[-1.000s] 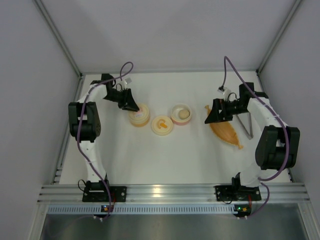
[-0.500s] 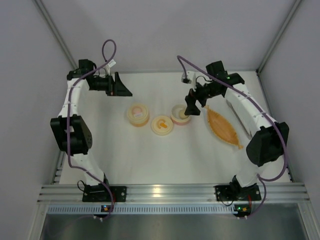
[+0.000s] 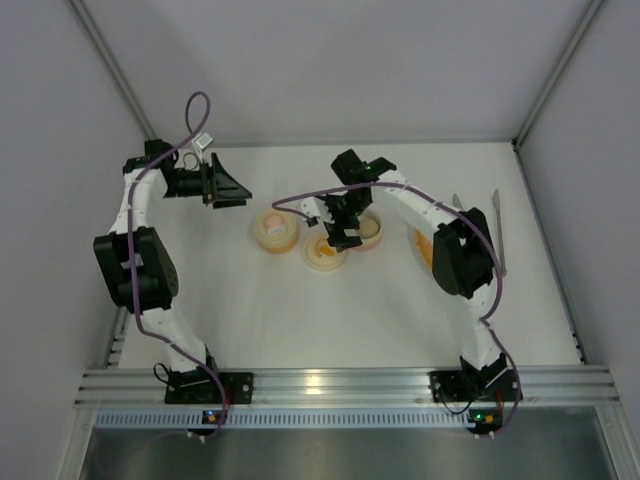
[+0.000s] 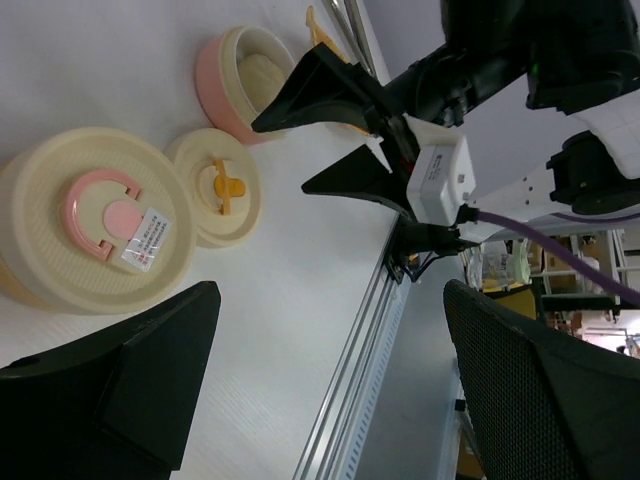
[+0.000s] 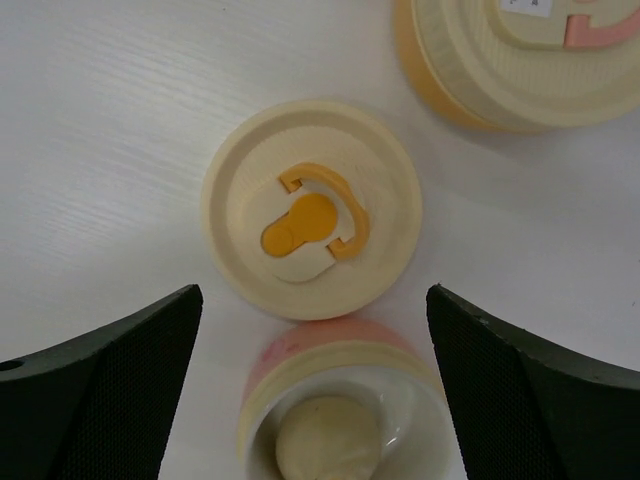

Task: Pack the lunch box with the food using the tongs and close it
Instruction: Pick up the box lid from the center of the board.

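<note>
The lunch box shows as round pots. An open pink pot [image 3: 366,232] [image 5: 335,365] holds the food, a cream-white ball [image 5: 328,440]. Its small cream lid [image 3: 323,252] [image 5: 310,220] with an orange handle lies flat beside it. A larger cream pot [image 3: 277,228] [image 4: 95,225] is closed by a lid with a pink handle. My right gripper [image 3: 340,232] [image 5: 310,292] hovers open over the small lid and the pink pot, holding nothing. Back left of the larger pot, my left gripper [image 3: 232,187] [image 4: 330,290] is open and empty. The tongs [image 3: 498,235] lie at the far right.
The orange boat-shaped tray [image 3: 421,246] lies right of the pink pot, mostly hidden behind my right arm. White enclosure walls stand on three sides. The aluminium rail [image 3: 330,383] runs along the near edge.
My left gripper opened, let go of the larger pot's lid and drew back to the left. My right arm swung left from the orange tray to above the small lid and pink pot.
</note>
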You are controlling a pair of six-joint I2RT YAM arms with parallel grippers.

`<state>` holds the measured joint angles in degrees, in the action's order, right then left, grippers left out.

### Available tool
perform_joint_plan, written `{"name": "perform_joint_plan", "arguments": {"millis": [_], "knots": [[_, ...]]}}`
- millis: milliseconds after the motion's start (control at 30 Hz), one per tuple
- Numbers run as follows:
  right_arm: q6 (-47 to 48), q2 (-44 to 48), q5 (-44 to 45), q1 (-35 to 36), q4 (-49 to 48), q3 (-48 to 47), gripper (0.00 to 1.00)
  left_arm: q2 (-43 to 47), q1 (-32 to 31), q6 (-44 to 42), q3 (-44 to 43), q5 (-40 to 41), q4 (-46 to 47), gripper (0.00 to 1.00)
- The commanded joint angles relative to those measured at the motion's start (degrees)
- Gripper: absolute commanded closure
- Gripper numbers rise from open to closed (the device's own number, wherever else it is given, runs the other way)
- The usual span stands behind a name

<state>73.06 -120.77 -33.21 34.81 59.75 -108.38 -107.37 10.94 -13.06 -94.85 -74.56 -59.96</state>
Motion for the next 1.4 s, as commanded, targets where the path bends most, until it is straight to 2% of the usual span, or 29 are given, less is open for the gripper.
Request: {"name": "perform_joint_plan", "arguments": {"millis": [0,533,700,1000,1167,1367], "knots": [[9.1,-2.0,1.9,1.9,0.2,-4.2,0.08,2.1,2.7,-0.7,-0.9,-5.8,1.3,0.02],[9.4,-11.7,1.6,4.6,0.2,-10.8,0.19,-1.5,2.9,-5.6,-2.4,-5.5,-3.6,0.02],[10.0,-14.1,1.4,5.6,2.9,-13.3,0.33,-2.0,2.9,-8.3,-2.9,-5.2,-6.4,0.02],[9.2,-17.2,4.8,6.6,7.3,-15.5,0.52,-3.0,2.9,-13.5,-3.3,-5.2,-11.5,0.02],[8.7,-16.2,5.8,6.6,10.6,-14.8,0.66,-3.9,3.4,-15.3,-4.5,-5.7,-14.0,0.02],[7.4,-11.9,6.3,7.1,9.7,-9.3,0.75,-3.5,4.2,-15.9,-4.2,-5.6,-14.6,0.02]]}}
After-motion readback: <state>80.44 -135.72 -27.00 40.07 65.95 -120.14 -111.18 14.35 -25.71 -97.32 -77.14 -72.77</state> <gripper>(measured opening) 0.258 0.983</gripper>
